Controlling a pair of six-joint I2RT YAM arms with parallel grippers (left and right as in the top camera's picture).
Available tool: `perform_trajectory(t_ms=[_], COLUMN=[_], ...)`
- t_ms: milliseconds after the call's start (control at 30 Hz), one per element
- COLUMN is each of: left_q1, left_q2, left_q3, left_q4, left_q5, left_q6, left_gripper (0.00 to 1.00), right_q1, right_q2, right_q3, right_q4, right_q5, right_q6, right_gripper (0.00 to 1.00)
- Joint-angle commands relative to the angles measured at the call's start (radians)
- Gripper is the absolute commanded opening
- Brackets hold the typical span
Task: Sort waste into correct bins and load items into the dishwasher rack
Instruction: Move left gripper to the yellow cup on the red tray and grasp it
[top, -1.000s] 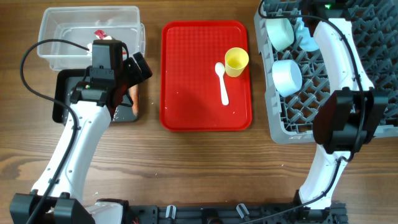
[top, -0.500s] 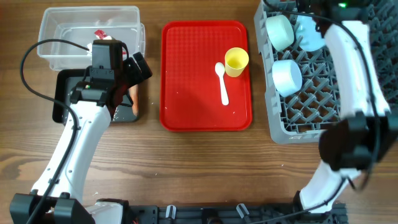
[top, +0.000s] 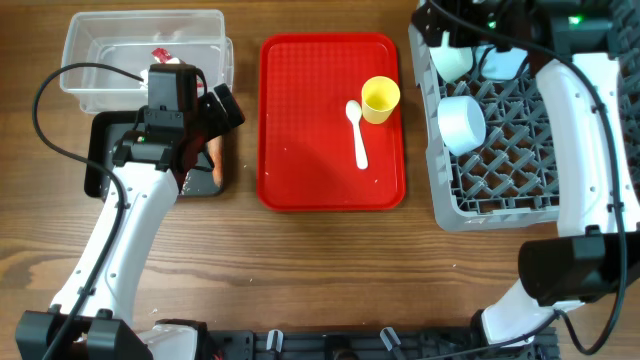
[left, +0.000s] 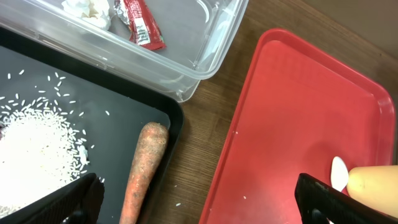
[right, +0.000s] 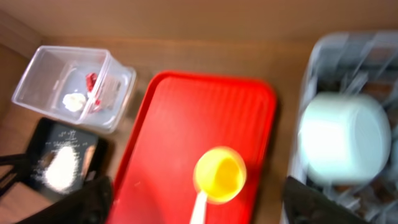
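Note:
My left gripper is open and empty above the black tray's right edge. An orange carrot and white rice lie in that tray. The clear tub holds a red wrapper and a white scrap. A yellow cup and a white spoon lie on the red tray. My right gripper is open and empty over the grey rack's far left corner. The rack holds a pale green bowl, a pale blue bowl and a plate.
The right arm's links cross the rack from front to back. The left arm reaches from the table's front left over the black tray. Bare wooden table lies in front of the trays. The right wrist view is blurred.
My right arm has swung left over the rack, its gripper now at the far left corner. The left arm and all objects have stayed put.

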Motion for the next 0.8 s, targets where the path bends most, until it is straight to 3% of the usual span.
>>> perform_trajectory(t_ms=[0, 200, 467, 767], left_q1=[0.003, 0.003, 0.003, 0.003], left_q2=[0.005, 0.005, 0.005, 0.005], left_q3=[0.001, 0.001, 0.001, 0.001], left_q4=[0.003, 0.003, 0.003, 0.003], left_q5=[-0.009, -0.009, -0.009, -0.009], left_q6=[-0.01, -0.01, -0.01, -0.01], left_gripper=[1.0, 1.0, 1.0, 1.0], right_q1=[0.076, 0.196, 0.29, 0.286], right_q2=[0.019, 0.022, 0.076, 0.116], right_q3=[0.002, 0.002, 0.002, 0.002], right_q4=[-0.039, -0.1, -0.151, -0.14], right_q5=[0.14, 0.359, 0.365, 0.367], right_q6=[0.195, 0.297, 0.286, 0.299], right_gripper=[0.85, 0.85, 0.85, 0.83])
